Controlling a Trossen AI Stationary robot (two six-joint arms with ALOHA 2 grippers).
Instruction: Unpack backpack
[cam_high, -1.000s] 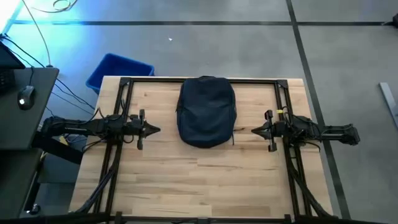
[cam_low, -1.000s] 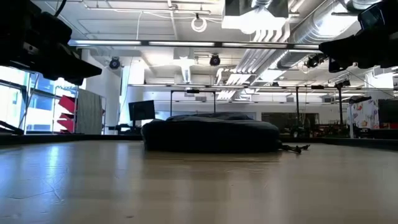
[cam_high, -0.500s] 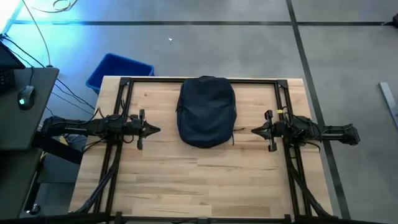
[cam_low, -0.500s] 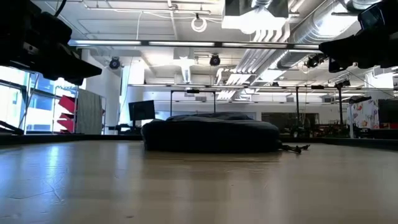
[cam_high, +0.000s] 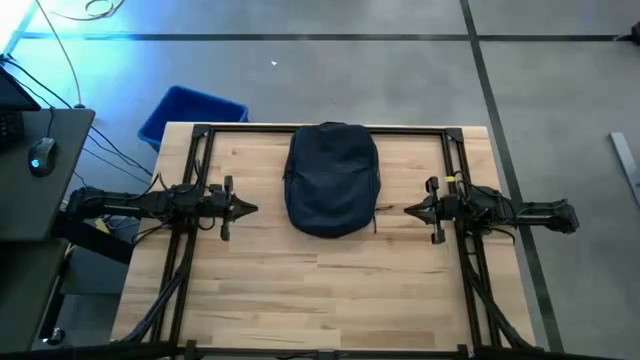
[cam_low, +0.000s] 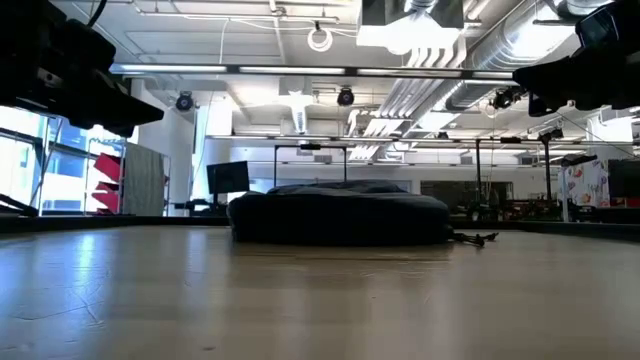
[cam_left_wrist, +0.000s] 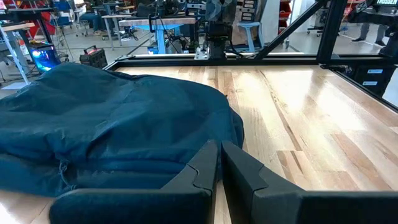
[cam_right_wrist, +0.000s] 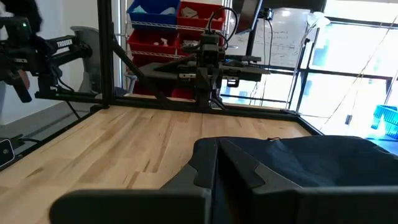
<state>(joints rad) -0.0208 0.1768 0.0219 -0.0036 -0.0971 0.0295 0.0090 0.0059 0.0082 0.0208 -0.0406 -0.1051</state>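
Note:
The dark navy backpack lies flat on its back on the wooden table, rounded top toward the far edge; it also shows in the low view, the left wrist view and the right wrist view. A thin strap end trails on the table at its right side. My left gripper hovers above the table left of the backpack, shut, fingertips pointing at it. My right gripper hovers to its right, shut, fingertips pointing at it. Neither touches it.
A bright blue plastic bin stands on the floor beyond the table's far left corner. A dark desk with a mouse sits left of the table. A black frame runs along the table's far edge. Bare wood stretches toward the near edge.

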